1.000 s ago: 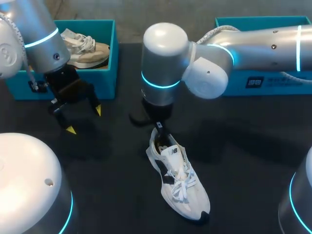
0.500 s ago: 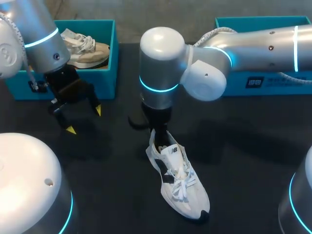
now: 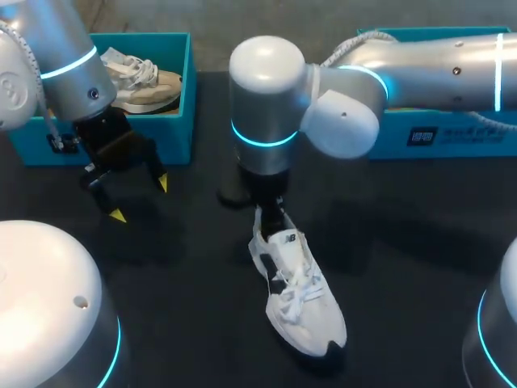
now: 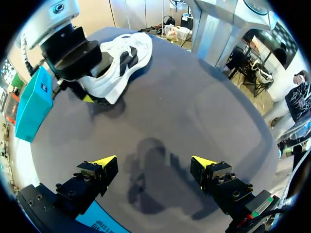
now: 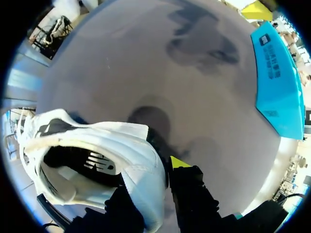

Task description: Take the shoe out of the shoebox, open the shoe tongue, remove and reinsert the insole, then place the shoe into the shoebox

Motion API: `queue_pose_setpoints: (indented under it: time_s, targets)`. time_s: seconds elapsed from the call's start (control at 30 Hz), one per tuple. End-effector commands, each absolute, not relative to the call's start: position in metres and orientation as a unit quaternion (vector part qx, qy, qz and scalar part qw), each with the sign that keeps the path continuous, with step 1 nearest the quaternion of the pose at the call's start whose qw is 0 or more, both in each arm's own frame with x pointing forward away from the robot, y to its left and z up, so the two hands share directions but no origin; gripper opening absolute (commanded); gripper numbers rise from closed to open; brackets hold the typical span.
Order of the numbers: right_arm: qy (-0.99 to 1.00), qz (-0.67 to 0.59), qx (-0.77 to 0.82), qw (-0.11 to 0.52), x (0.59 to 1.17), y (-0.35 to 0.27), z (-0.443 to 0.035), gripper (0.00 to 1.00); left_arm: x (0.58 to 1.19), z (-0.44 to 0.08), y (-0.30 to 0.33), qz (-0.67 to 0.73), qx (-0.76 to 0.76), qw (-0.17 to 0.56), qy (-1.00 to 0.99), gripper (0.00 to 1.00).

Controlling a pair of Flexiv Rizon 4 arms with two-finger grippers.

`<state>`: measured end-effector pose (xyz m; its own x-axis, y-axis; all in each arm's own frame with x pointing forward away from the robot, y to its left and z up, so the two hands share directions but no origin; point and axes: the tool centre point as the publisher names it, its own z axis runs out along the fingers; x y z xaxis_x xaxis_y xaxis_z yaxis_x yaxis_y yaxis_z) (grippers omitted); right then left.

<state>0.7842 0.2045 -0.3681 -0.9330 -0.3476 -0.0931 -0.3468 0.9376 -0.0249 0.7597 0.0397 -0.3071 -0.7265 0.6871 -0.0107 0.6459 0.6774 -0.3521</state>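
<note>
The white shoe (image 3: pixel 299 295) is just above the black table (image 3: pixel 404 242), near its middle, and the right gripper (image 5: pixel 153 194) is clamped on the shoe's heel edge. The left gripper (image 3: pixel 140 199) hangs just beside the teal shoebox (image 3: pixel 174 129), its fingers wide apart.

Table (image 3: pixel 404 242): flat, matte black top, bare over most of its middle and near side. Two things stand on it.

White shoe (image 3: pixel 299 295): near the middle, with black side panels and tied white laces. Its toe points toward the robot's side and a little right, with the toe end just off the top. The heel is raised off the table.

Left teal box (image 3: pixel 174 121): far left corner, open-topped, well apart from the white shoe.

Right teal box (image 3: pixel 452 133): far right, long wall facing the middle with a dark label on it, also well apart from the white shoe.
</note>
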Motion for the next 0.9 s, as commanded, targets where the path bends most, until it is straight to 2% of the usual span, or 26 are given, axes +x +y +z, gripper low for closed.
queue_pose_setpoints:
  time_s: [0.03, 0.27, 0.4, 0.9]
  targets:
    - [0.982, -0.011, -0.177, 0.066, 0.788, 0.176, -0.319, 0.0, 0.759, -0.307, 0.04, 0.167, -0.365, 0.061, -0.914, 1.0]
    - [0.98, -0.048, -0.169, 0.097, 0.82, 0.131, -0.257, 0.0, 0.759, -0.307, 0.04, 0.167, -0.365, 0.061, -0.914, 1.0]
    - [0.978, -0.014, -0.173, 0.115, 0.836, 0.111, -0.22, 0.0, 0.759, -0.307, 0.04, 0.167, -0.365, 0.061, -0.914, 1.0]
    - [0.978, -0.014, -0.173, 0.115, 0.836, 0.111, -0.22, 0.0, 0.759, -0.307, 0.04, 0.167, -0.365, 0.061, -0.914, 1.0]
